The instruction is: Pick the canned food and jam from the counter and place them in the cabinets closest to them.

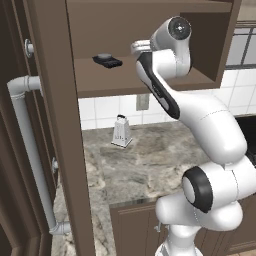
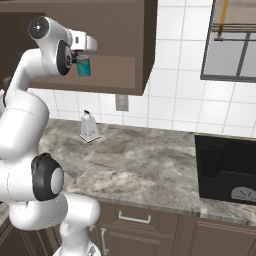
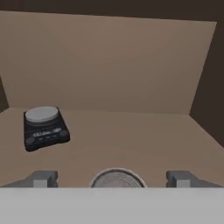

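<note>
Open around the small teal-blue cylindrical can with the silvery metal top (image 2: 84, 65), your two-finger gripper (image 2: 83, 61) sits raised at the open front of the dark brown wooden wall cabinet (image 2: 142, 45); in the right base view the can stands just under the white hand, on the cabinet's lighter brown shelf (image 1: 150, 80). In the hand view the can's ridged metal top (image 3: 117, 179) lies centred between the two grey fingertips (image 3: 41, 178), which stand to either side of it; the jaws are open, with a gap on either side of the can.

On the shelf, to the left and further in than the can, you have a small black kitchen scale with a round grey platter (image 3: 44, 127); it rests flat and well apart from the gripper; the left base view shows the same scale (image 1: 106, 60) near the shelf's left part.

Below, on the grey-brown marbled stone counter (image 2: 150, 160), a silvery metal box grater (image 2: 89, 128) stands upright near the white tiled wall (image 2: 175, 95), beneath the cabinet; a grey wall socket (image 2: 121, 102) sits on the tiles just above and right of it. A black sink (image 2: 227, 167) occupies the counter's right end in the right base view; a window with a grey frame (image 2: 235, 42) is above it.
</note>
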Available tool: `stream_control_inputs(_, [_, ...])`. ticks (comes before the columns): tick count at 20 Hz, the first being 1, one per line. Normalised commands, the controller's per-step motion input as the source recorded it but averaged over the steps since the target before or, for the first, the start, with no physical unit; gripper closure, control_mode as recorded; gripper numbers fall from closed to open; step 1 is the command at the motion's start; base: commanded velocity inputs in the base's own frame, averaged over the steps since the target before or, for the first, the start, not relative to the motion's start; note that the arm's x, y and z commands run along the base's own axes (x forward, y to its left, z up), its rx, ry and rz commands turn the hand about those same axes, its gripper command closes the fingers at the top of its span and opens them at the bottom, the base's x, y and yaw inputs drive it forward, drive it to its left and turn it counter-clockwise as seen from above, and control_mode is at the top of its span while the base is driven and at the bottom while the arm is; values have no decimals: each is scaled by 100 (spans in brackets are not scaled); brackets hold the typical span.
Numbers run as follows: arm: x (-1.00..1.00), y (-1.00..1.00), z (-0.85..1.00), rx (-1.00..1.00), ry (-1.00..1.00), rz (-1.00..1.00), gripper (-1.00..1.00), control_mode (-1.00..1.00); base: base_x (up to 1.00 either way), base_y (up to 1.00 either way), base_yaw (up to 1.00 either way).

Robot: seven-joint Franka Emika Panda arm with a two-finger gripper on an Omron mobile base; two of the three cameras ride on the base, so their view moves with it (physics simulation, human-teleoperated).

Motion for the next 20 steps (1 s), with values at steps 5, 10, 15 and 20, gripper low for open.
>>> stream_control_inputs(5, [-68,6,14,-3,-22,0,-100,-100,0,0,0])
stream_control_inputs(10, [-77,4,28,-2,-17,0,-100,-100,0,0,0])
stream_control_inputs(15, [-81,2,52,0,-11,0,-100,-100,0,0,0])
stream_control_inputs(20, [-94,0,50,0,-6,0,-100,-100,0,0,0])
